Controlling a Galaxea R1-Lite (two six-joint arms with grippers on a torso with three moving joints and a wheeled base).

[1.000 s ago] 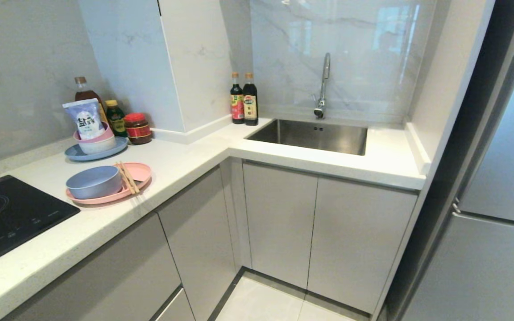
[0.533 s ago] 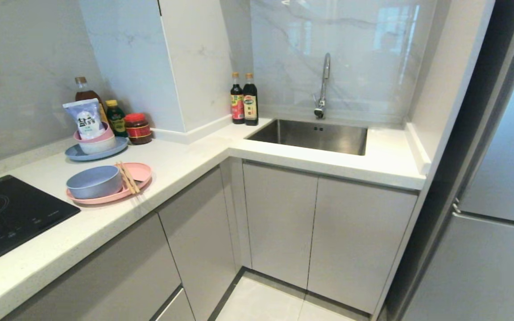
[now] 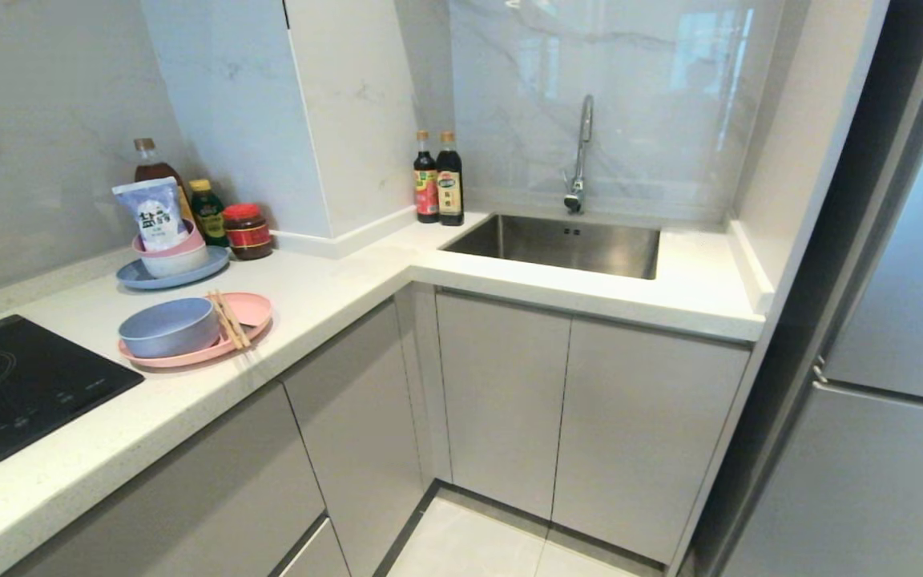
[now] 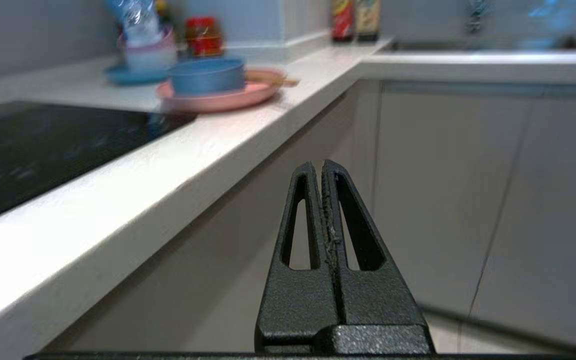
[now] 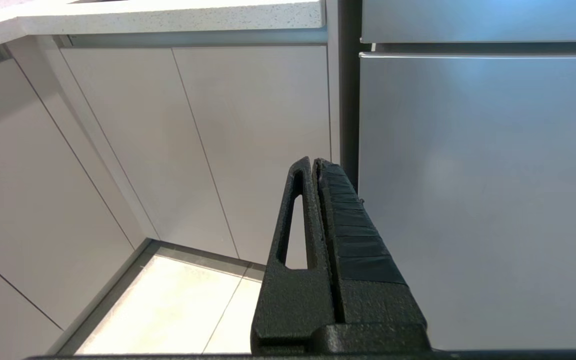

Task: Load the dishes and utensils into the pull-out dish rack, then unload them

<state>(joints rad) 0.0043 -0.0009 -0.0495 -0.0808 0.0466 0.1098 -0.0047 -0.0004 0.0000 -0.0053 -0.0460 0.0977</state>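
Observation:
On the white counter, a pink plate (image 3: 251, 308) carries a light-blue bowl (image 3: 169, 326) and a pair of wooden chopsticks (image 3: 228, 319) lying beside the bowl. The left wrist view shows the same plate (image 4: 218, 100), bowl (image 4: 207, 76) and chopsticks (image 4: 274, 78) from just above counter height. My left gripper (image 4: 318, 164) is shut and empty, held in front of the cabinet fronts under the counter edge. My right gripper (image 5: 312, 161) is shut and empty, low before the cabinets beside the fridge. Neither arm appears in the head view. The pull-out dish rack is hidden; every cabinet front is closed.
A black cooktop (image 3: 5, 385) lies left of the plate. Behind it stand a blue-grey plate (image 3: 135, 277) with stacked bowls and a salt bag, a red jar (image 3: 247, 231) and bottles. A sink (image 3: 566, 244) fills the corner. A steel fridge (image 3: 894, 336) stands on the right.

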